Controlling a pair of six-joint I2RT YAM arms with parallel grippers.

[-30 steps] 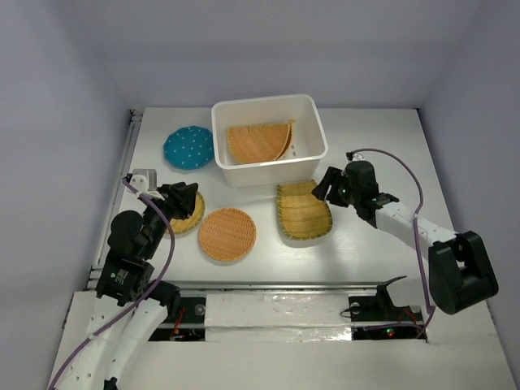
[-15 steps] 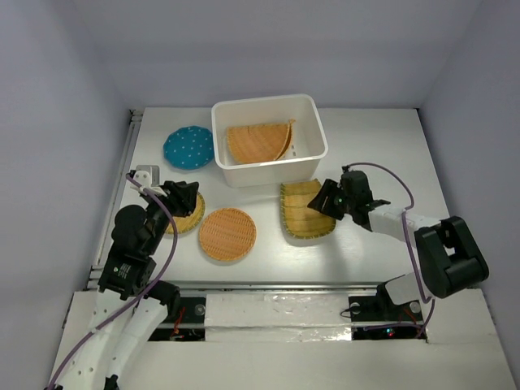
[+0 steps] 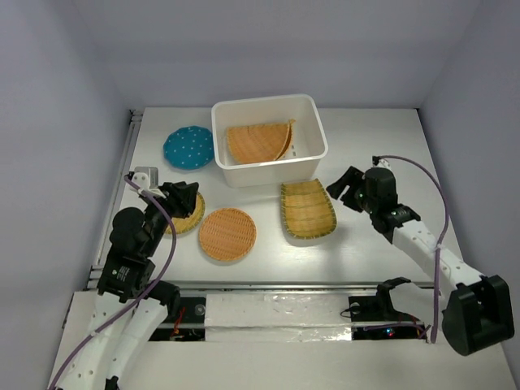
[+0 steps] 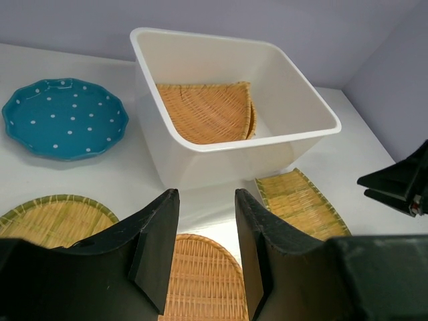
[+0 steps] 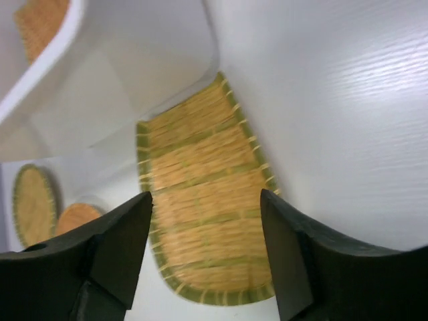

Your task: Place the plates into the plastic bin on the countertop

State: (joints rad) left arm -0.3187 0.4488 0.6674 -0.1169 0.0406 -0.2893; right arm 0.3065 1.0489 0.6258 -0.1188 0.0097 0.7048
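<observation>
Right end effector (image 3: 344, 185), jaws apart and empty, sits at two o'clock of the green-rimmed plate (image 3: 307, 210), itself on the tabletop (image 3: 382, 138) at the plastic bin's (image 3: 268, 172) six o'clock (orange plates (image 3: 258, 142) inside); left end effector (image 3: 184, 195) likewise apart.

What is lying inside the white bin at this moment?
In the bin, an orange woven top plate covers most of a lower plate; only the lower plate's right edge shows. The bin floor under them is hidden.
</observation>
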